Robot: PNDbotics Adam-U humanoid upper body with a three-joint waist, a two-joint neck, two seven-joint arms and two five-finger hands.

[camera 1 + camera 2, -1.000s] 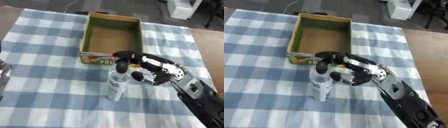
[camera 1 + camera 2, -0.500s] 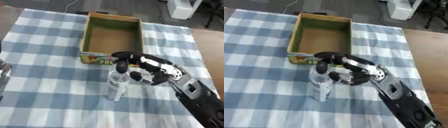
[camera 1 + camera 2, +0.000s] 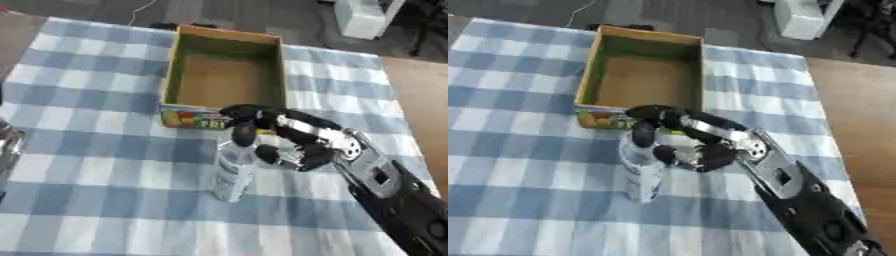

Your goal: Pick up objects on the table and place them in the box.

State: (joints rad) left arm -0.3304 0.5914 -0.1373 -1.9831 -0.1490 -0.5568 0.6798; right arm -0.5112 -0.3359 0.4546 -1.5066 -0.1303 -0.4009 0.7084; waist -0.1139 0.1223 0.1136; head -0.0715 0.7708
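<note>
A clear plastic bottle [image 3: 233, 172] stands upright on the checked cloth just in front of the box, its cap on top. My right hand [image 3: 297, 145] comes in from the lower right. Its fingers reach across behind the bottle's top and its open thumb is by the bottle's right side. The open cardboard box [image 3: 176, 70], green inside with a printed front, stands behind the bottle and holds nothing that I can see. At the left edge only a silver sliver of my left hand [image 3: 7, 146] shows.
The blue and white checked cloth [image 3: 96, 200] covers the table, whose bare wooden top [image 3: 420, 115] shows at the right. A white unit [image 3: 367, 17] stands on the floor beyond the far right corner. A cable [image 3: 140, 9] trails on the floor behind the box.
</note>
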